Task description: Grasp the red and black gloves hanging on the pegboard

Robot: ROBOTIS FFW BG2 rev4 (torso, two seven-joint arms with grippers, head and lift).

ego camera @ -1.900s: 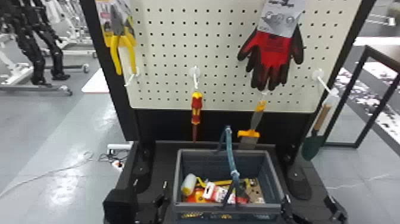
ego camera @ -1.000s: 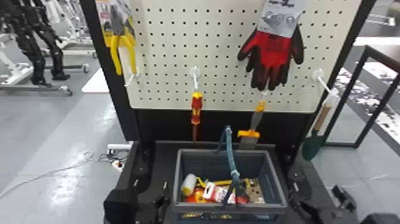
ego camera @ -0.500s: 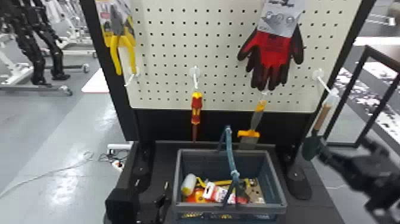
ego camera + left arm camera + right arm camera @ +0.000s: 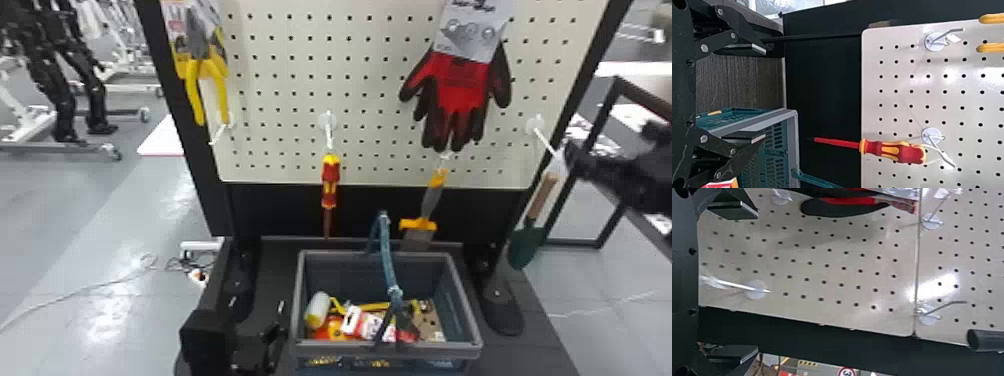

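Right gripper (image 4: pixel 756 282) wide open and empty, not on the gloves (image 4: pixel 457 95) yet

Gloves hang top right of the pegboard (image 4: pixel 310 75), with the gripper off to their right and a bit lower. I'd come up and in, pinch the red palm squarely, then lift off the hook. Left gripper (image 4: pixel 764 93) sits low by the crate (image 4: pixel 452 295), also open and empty. Count: one set of gloves, one pliers (image 4: pixel 202 65), one screwdriver (image 4: pixel 330 185), one scraper (image 4: pixel 425 210), one trowel (image 4: pixel 530 230).
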